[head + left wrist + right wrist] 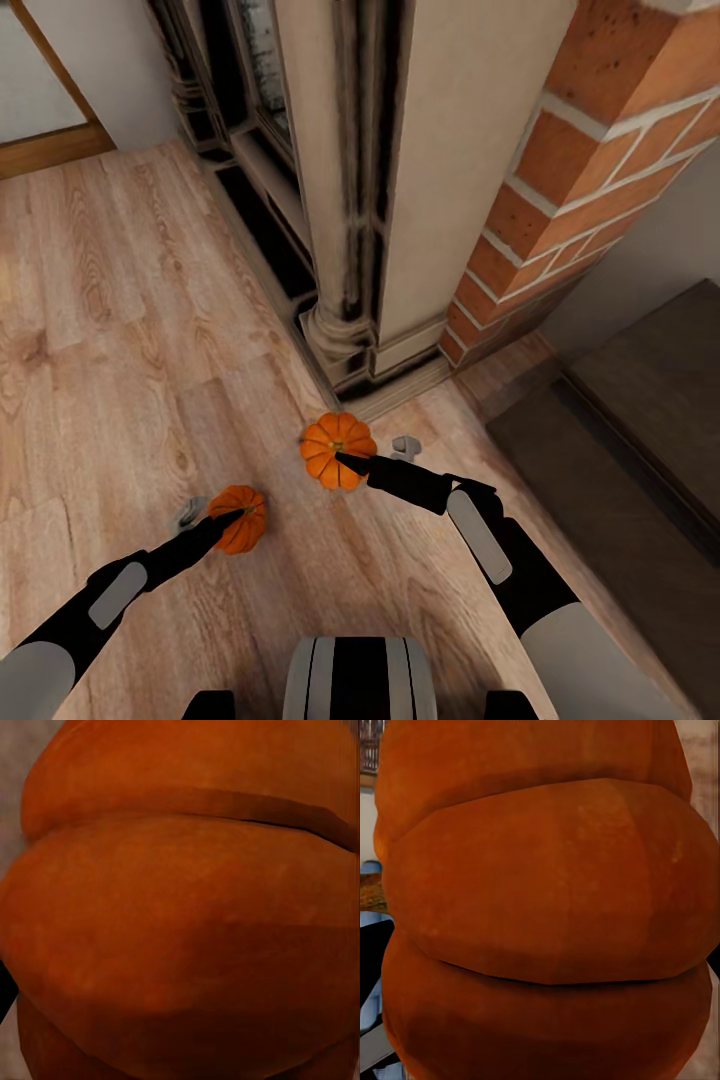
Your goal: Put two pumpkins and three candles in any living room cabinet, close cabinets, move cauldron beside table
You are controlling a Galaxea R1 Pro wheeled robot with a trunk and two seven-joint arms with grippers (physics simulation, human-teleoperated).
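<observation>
Pumpkins sit gripped, one (pixel 240 518) in the left claw (pixel 232 517), one (pixel 338 449) in the right claw (pixel 345 460); the cabinet (pixel 650 420) lies off right.

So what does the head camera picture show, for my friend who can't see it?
Each robot gripper holds a small orange pumpkin above a wooden floor: left gripper with one pumpkin, right gripper with the other pumpkin. Ahead stand a pale column and brick wall.
</observation>
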